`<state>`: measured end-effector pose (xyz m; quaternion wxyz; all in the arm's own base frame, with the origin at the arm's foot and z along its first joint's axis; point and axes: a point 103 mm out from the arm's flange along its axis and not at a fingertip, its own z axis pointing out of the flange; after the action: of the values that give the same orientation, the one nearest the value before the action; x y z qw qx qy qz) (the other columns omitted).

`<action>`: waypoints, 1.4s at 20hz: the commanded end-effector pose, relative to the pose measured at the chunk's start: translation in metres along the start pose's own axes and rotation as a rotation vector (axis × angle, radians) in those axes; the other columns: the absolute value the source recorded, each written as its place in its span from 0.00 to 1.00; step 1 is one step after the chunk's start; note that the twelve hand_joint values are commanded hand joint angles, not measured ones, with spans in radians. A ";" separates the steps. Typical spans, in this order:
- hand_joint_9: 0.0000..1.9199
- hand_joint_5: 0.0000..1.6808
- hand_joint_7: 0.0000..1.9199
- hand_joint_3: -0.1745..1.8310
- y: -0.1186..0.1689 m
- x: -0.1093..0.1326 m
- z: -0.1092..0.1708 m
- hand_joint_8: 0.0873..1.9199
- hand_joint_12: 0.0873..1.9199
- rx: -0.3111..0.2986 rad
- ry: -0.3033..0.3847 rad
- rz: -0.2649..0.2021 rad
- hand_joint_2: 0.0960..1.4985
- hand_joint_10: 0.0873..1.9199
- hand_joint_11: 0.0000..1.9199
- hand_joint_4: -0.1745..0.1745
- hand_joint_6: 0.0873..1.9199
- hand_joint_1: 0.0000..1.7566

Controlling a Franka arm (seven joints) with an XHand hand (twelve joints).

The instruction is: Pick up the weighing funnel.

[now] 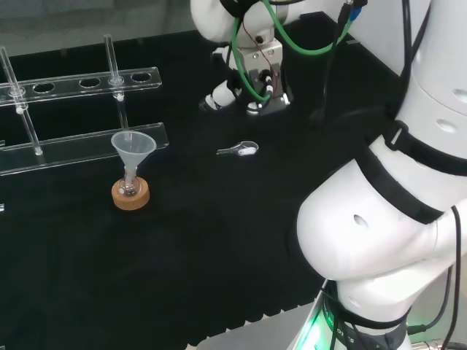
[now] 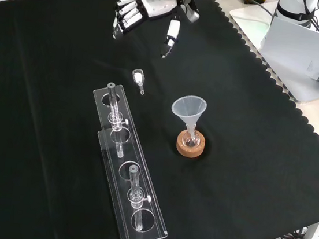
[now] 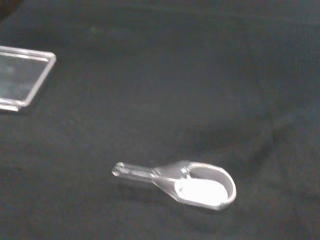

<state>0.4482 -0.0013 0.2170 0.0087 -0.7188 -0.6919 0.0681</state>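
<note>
Head view: hand (image 1: pixel 255 84) hangs over cloth (image 1: pixel 182 255), holding nothing; weighing funnel (image 1: pixel 239 150) lies below and near it, apart.
Front view: fingers (image 2: pixel 126 11) straight, spread; weighing funnel just beyond fingertips.
Approach step; next likely calls for descent, then pinch across scoop.
Wrist view: clear scoop, short stem, white patch in bowl, lying flat.

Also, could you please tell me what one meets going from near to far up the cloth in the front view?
Funnel on its cork ring → weighing funnel lying on the cloth → hand.
</note>
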 end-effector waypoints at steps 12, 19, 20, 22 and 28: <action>0.00 0.15 0.13 0.17 0.004 -0.003 0.114 0.13 0.43 0.261 0.077 0.008 0.37 0.28 0.00 0.60 0.00 0.29; 0.06 0.18 0.20 0.16 -0.003 0.007 0.129 0.18 0.55 0.231 0.074 0.020 0.38 0.32 0.00 0.58 0.00 0.31; 0.07 0.19 0.21 0.15 -0.003 0.007 0.131 0.18 0.57 0.227 0.075 0.023 0.38 0.32 0.00 0.59 0.00 0.32; 0.09 0.21 0.22 0.16 -0.004 0.006 0.134 0.19 0.61 0.225 0.071 0.028 0.38 0.32 0.00 0.59 0.00 0.34; 0.17 0.29 0.28 0.20 -0.002 -0.005 0.145 0.18 0.67 0.201 0.051 0.051 0.38 0.30 0.00 0.60 0.00 0.40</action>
<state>0.4322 -0.0103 0.0820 0.1073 -0.7272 -0.6679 0.1167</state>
